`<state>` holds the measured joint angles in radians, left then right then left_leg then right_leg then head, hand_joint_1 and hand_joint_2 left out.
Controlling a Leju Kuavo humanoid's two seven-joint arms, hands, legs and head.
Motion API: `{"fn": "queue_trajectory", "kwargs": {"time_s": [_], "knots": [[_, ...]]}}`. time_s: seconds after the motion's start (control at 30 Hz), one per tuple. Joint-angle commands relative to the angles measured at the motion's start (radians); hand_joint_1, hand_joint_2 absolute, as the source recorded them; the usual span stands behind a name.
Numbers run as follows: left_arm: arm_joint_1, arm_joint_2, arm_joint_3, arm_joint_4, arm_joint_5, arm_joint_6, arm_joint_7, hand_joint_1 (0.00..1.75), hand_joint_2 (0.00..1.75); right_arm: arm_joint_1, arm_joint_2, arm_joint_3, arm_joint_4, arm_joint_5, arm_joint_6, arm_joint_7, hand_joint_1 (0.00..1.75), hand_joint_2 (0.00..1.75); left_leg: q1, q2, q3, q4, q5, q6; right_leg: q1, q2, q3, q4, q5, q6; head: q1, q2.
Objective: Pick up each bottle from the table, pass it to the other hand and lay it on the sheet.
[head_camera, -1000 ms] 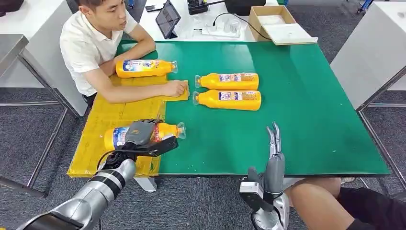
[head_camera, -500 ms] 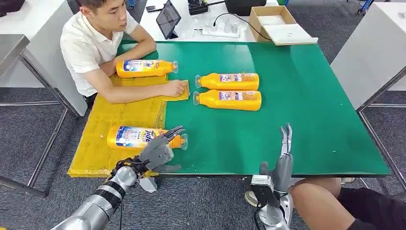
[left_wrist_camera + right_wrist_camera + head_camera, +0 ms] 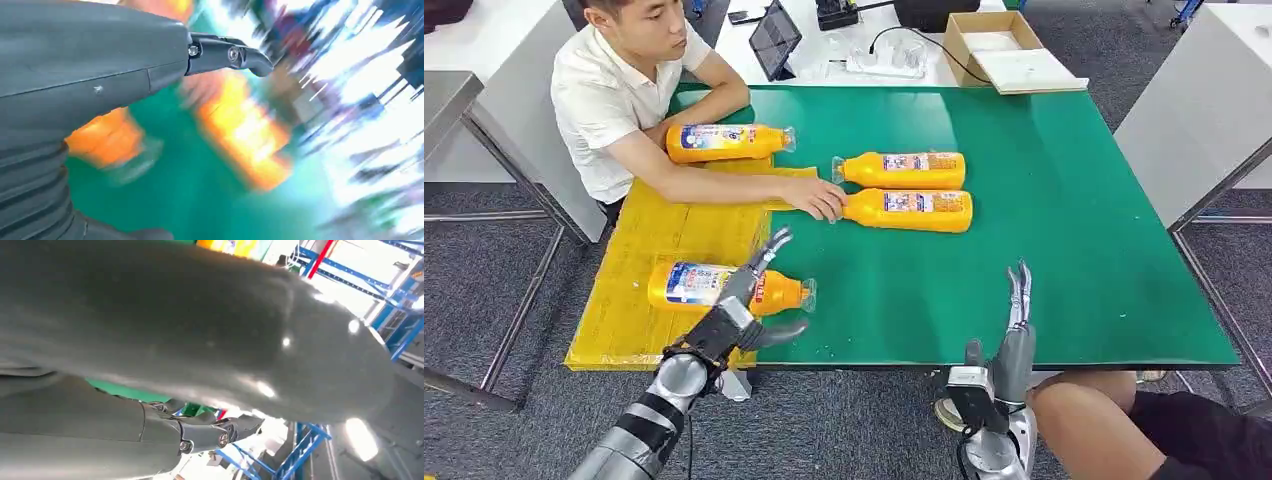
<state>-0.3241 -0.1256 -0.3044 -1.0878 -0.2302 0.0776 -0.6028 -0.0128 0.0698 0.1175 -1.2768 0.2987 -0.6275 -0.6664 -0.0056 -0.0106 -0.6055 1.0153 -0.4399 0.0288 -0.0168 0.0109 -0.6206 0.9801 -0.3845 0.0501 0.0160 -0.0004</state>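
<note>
The yellow sheet (image 3: 659, 235) covers the left part of the green tabletop (image 3: 1064, 240) and serves as the landmark here; at its left edge sits a person (image 3: 609, 95) in a white shirt, one arm stretched across the sheet, the person's hand (image 3: 819, 198) resting just off the sheet's right edge on the neck of an orange bottle. On the sheet's far end lies one orange bottle (image 3: 724, 142) on its side, cap toward the right; on the sheet's near end lies the nearest orange bottle (image 3: 714, 286), also on its side, its clear cap reaching over the sheet's right edge onto the green. The left hand (image 3: 729, 322) hovers at the sheet's near right corner, fingers (image 3: 769, 250) apart and holding nothing; they stretch up over the neck end of that nearest bottle, but do not touch it; the left wrist view is motion-blurred, showing only orange shapes on green beyond the hand. Right of the sheet, on bare green, two more orange bottles lie side by side, the farther bottle (image 3: 902, 168) and the touched bottle (image 3: 909, 209), caps pointing toward the sheet. Well right of the sheet, at the tabletop's near edge, the right hand (image 3: 1009, 345) stands upright, fingers straight and close together, empty.
</note>
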Motion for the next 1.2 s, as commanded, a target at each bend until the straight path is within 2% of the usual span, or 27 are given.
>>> {"fn": "queue_trajectory", "kwargs": {"time_s": [0.03, 0.17, 0.23, 0.5, 0.53, 0.57, 0.63, 0.7, 0.87, 1.03, 1.1, 1.2], "knots": [[0.159, -0.069, 0.044, -0.513, 0.285, 0.094, -0.061, 0.0, 1.75, -0.017, 0.021, 0.011, 0.043, 0.048, -0.027, -0.032, 0.0, 0.0, 0.001, 0.004, 0.002, 0.001, -0.003, -0.002, 0.002, 0.002, 0.001, 0.0, -0.001, -0.002, 0.0, 0.0], [0.19, -0.057, 0.024, -0.539, 0.323, 0.091, -0.071, 0.0, 1.75, -0.013, -0.014, -0.005, 0.05, 0.164, -0.034, -0.027, 0.0, 0.0, 0.001, 0.003, 0.005, -0.001, -0.003, -0.002, 0.002, 0.001, 0.004, -0.001, -0.002, -0.003, -0.001, 0.0], [0.197, -0.05, 0.027, -0.52, 0.322, 0.097, -0.082, 0.0, 1.75, -0.025, -0.052, -0.033, 0.07, 0.293, -0.052, 0.029, 0.0, 0.0, 0.001, 0.003, 0.006, -0.001, -0.003, -0.002, 0.002, 0.001, 0.005, -0.001, -0.002, -0.002, -0.001, 0.0], [0.195, -0.048, 0.031, -0.509, 0.329, 0.089, -0.086, 0.0, 1.75, -0.03, -0.055, -0.045, 0.074, 0.291, -0.048, 0.029, 0.0, 0.0, 0.0, 0.001, 0.003, -0.001, -0.001, -0.001, 0.001, 0.0, 0.002, -0.001, -0.001, -0.001, 0.0, 0.0], [0.2, -0.05, 0.036, -0.506, 0.327, 0.087, -0.086, 0.0, 1.75, -0.042, -0.071, -0.049, 0.103, 0.355, -0.054, 0.088, 0.0, 0.0, 0.001, 0.002, 0.006, -0.001, -0.002, -0.002, 0.001, 0.0, 0.005, -0.002, -0.002, -0.002, 0.0, 0.0], [0.208, -0.05, 0.041, -0.501, 0.324, 0.094, -0.087, 0.0, 1.75, -0.053, -0.091, -0.059, 0.123, 0.388, -0.048, 0.119, 0.0, 1.75, 0.001, 0.002, 0.005, -0.001, -0.002, -0.002, 0.001, 0.0, 0.004, -0.002, -0.002, -0.002, 0.0, 0.0], [0.227, -0.07, 0.069, -0.486, 0.291, 0.172, -0.095, 0.0, 1.75, -0.088, -0.133, -0.097, 0.201, 0.458, -0.027, 0.203, 0.0, 1.75, 0.001, 0.002, 0.006, -0.002, -0.002, -0.002, 0.001, 0.0, 0.006, -0.002, -0.002, -0.002, 0.0, 0.0], [0.232, -0.072, 0.068, -0.474, 0.284, 0.207, -0.095, 0.0, 1.75, -0.113, -0.161, -0.115, 0.264, 0.485, 0.009, 0.233, 0.0, 1.75, 0.0, 0.002, 0.006, -0.002, -0.001, -0.001, 0.001, 0.001, 0.005, -0.003, -0.001, -0.001, 0.0, 0.0], [0.219, -0.074, 0.019, -0.452, 0.295, 0.214, -0.095, 0.0, 1.75, -0.215, -0.172, -0.081, 0.487, 0.476, 0.134, 0.182, 0.0, 1.75, 0.001, 0.001, 0.005, -0.002, -0.001, -0.001, 0.001, 0.0, 0.005, -0.003, 0.0, -0.001, 0.0, 0.0], [0.204, -0.073, 0.006, -0.434, 0.306, 0.204, -0.095, 0.0, 1.75, -0.268, -0.154, -0.051, 0.595, 0.492, 0.124, 0.168, 0.0, 1.75, 0.001, 0.003, 0.007, -0.002, -0.002, -0.002, 0.001, 0.001, 0.006, -0.002, -0.001, -0.002, 0.0, 0.0], [0.195, -0.076, -0.005, -0.414, 0.299, 0.208, -0.095, 0.0, 1.75, -0.293, -0.148, -0.034, 0.644, 0.504, 0.127, 0.176, 0.0, 1.75, 0.0, 0.002, 0.003, -0.001, -0.001, -0.001, 0.001, 0.0, 0.002, -0.002, 0.0, -0.001, -0.001, 0.0], [0.185, -0.073, -0.018, -0.395, 0.301, 0.213, -0.095, 0.0, 1.75, -0.313, -0.159, 0.003, 0.705, 0.544, 0.09, 0.2, 0.0, 1.75, 0.002, 0.002, 0.006, -0.002, -0.002, -0.002, 0.002, 0.0, 0.006, -0.003, -0.001, -0.002, 0.0, 0.0]]}}
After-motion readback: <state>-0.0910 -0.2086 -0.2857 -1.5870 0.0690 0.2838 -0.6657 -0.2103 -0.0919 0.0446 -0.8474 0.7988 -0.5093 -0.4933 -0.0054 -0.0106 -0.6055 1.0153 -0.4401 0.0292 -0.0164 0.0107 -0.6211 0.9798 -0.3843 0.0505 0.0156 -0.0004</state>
